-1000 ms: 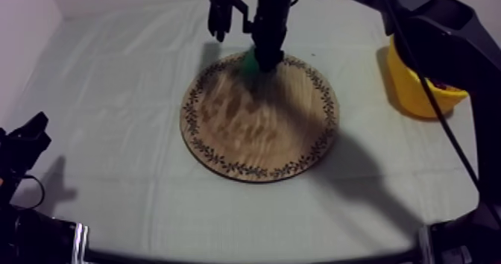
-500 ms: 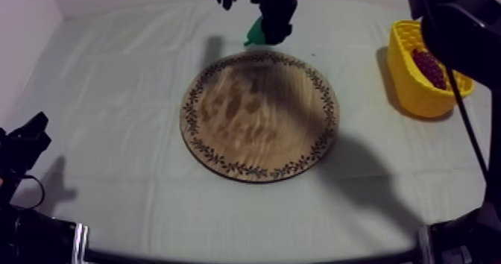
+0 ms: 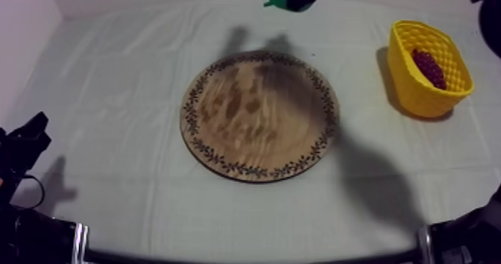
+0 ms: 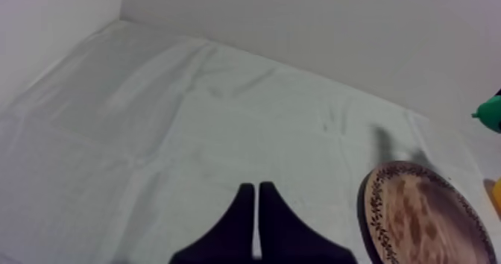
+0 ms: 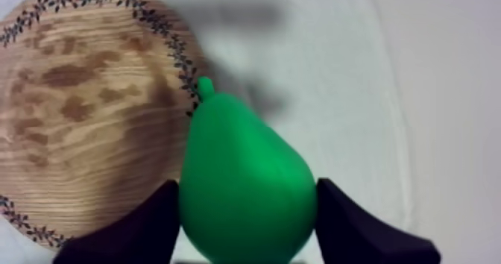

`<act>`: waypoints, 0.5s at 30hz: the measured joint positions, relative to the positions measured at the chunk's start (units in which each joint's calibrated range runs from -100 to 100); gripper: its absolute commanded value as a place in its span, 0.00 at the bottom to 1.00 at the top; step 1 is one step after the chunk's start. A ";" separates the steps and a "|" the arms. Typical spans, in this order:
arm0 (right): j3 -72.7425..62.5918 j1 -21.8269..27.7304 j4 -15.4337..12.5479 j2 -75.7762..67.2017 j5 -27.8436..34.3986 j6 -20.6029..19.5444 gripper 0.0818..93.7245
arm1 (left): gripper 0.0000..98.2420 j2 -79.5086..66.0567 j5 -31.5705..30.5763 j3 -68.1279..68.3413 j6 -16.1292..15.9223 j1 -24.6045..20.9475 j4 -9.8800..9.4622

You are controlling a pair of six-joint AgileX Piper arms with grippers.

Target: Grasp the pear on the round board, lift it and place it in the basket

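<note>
Holding the pear [image 5: 242, 181] pinched between its two black fingers [image 5: 142, 226], our right gripper [image 5: 246, 230] hangs high over the cloth [image 3: 119, 73] just beyond the wooden board [image 5: 82, 125], well apart from the yellow basket [image 3: 417, 95]. We judge the carry to be the risk. The pear's smooth, rounded sides could slip from the pinch if we swing fast, or it could catch the basket rim, where a bunch of grapes [image 3: 429, 64] already takes room. Our left gripper [image 4: 256, 207] rests, pressed together.
</note>
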 measured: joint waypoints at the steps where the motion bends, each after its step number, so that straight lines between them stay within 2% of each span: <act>1: 0.79 0.33 -0.11 -1.11 0.00 -0.39 0.47 | 0.00 0.00 0.00 0.00 0.00 0.00 0.00; 15: 11.36 5.04 0.50 -15.03 -3.52 -5.86 0.47 | 0.00 0.00 0.00 0.00 0.00 0.00 0.00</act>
